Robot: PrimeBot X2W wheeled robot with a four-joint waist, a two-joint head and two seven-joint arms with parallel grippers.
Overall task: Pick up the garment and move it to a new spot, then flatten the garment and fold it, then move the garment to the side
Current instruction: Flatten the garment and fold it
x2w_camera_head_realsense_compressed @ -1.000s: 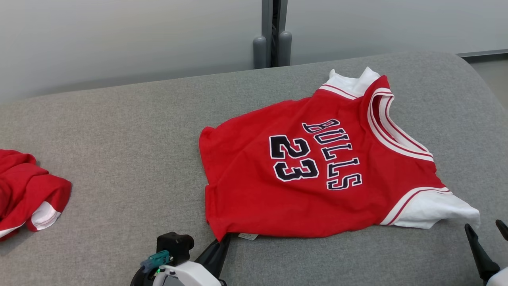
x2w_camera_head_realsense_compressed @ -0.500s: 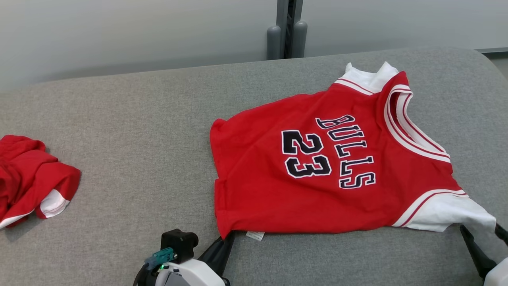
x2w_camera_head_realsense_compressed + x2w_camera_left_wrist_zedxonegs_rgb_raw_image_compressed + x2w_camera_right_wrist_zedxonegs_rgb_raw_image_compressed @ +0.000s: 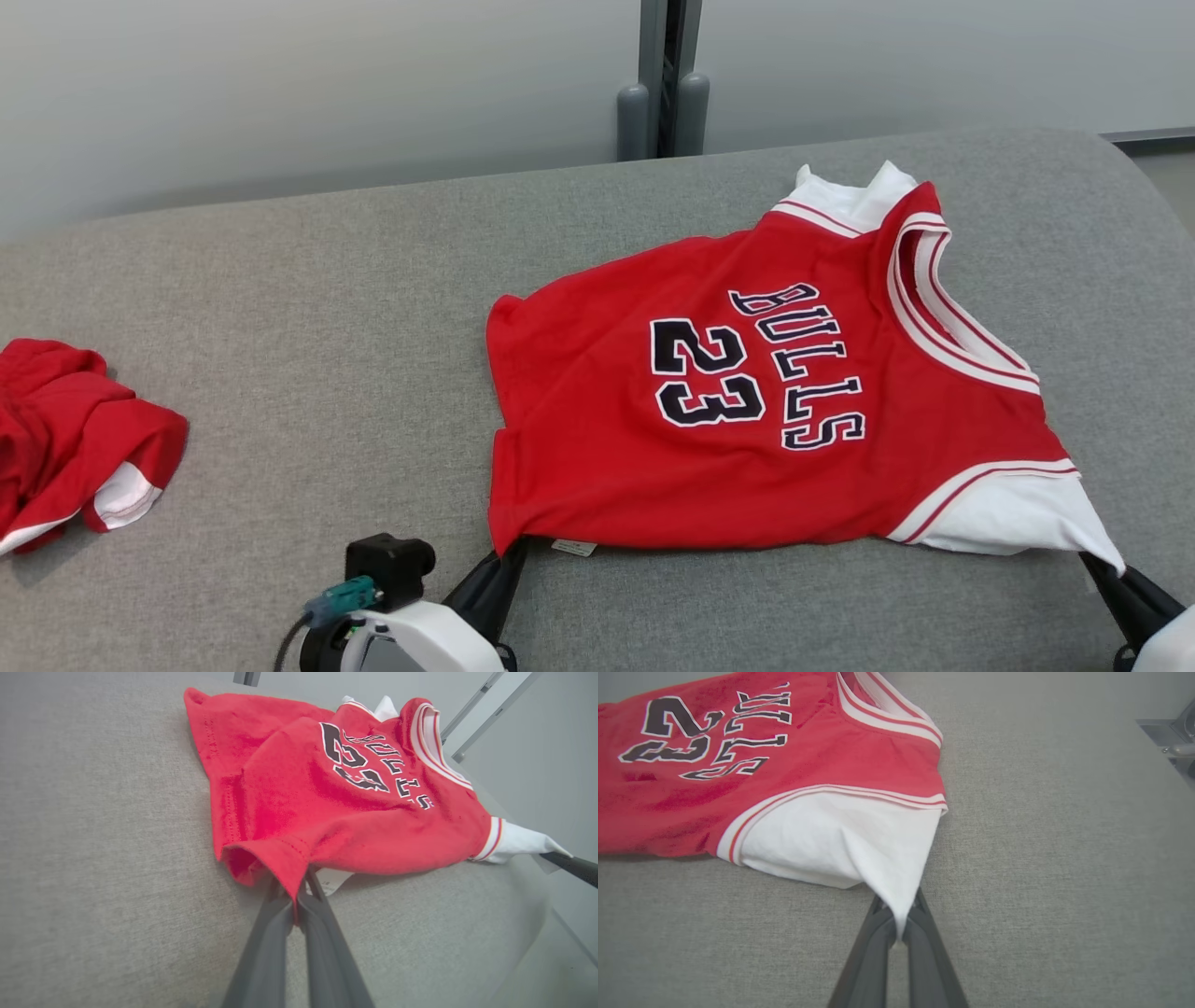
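The garment [image 3: 747, 401] is a red jersey with "BULLS 23" lettering and white sleeves, spread on the grey padded surface [image 3: 280, 308]. My left gripper [image 3: 509, 553] is shut on its near red hem corner [image 3: 285, 858], lifting the edge slightly. My right gripper [image 3: 1111, 567] is shut on the tip of the near white sleeve [image 3: 845, 844]. In the right wrist view the fingertips [image 3: 920, 914] pinch the sleeve's point. The left wrist view shows the jersey [image 3: 327, 788] with my right gripper's finger [image 3: 572, 867] at the sleeve.
A second crumpled red and white garment [image 3: 75, 439] lies at the far left. A grey wall with a vertical post [image 3: 663, 84] runs behind the surface. The padded surface curves down at its right end [image 3: 1153, 215].
My right gripper has gone from open beside the white sleeve to shut on its tip. The left gripper keeps its hold. The head view has shifted a little.
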